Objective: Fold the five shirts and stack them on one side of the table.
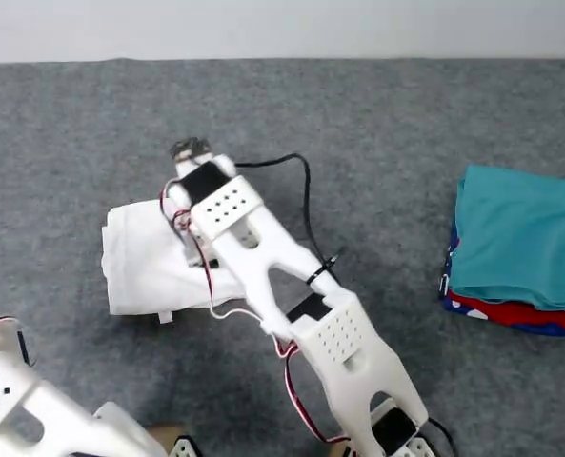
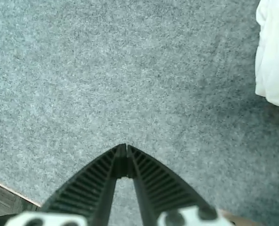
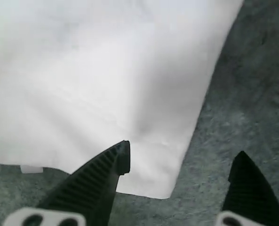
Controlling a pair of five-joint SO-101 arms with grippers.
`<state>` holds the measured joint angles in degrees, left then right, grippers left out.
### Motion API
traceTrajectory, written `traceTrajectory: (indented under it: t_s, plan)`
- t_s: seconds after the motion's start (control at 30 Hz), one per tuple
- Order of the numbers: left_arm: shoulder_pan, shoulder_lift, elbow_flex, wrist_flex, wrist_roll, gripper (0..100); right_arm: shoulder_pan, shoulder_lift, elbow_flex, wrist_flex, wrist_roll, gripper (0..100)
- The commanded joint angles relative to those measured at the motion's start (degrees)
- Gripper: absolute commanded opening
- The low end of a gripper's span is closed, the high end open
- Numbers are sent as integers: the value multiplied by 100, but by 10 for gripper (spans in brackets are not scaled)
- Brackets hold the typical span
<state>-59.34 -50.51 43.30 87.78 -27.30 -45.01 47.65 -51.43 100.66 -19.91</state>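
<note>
A folded white shirt (image 1: 144,262) lies left of the table's centre. My right arm (image 1: 292,286) stretches from the near edge over that shirt's right part. In the right wrist view my right gripper (image 3: 181,162) is open just above the white shirt (image 3: 92,75), one finger over the cloth near a corner and the other over the grey mat. My left gripper (image 2: 126,151) is shut and empty above bare mat, with the white shirt (image 2: 273,56) off to one side. The left arm (image 1: 15,400) sits at the near left corner.
At the right edge stands a stack of folded shirts, teal (image 1: 525,238) on top, then red (image 1: 515,312) and blue (image 1: 549,329). A black cable (image 1: 306,190) runs along the right arm. Grey felt mat (image 1: 377,124) covers the table, its edge (image 2: 7,188) close to the left gripper.
</note>
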Motion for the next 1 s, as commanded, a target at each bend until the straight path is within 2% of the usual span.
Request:
traceTrajectory:
  t_s: [0.0, 0.23, 0.63, 0.97]
  plan:
    - [26, -97, -40, -88, -26, 8, -110, -435, 185, 215, -70, 339]
    - [26, -97, -31, -79, -26, 8, -119, -435, 1081, 215, -79, 339]
    - [26, -97, -31, -88, -26, 8, -180, -840, 862, 198, -70, 339]
    - [26, -97, -31, -88, -26, 8, -189, -655, 870, -989, -97, 339]
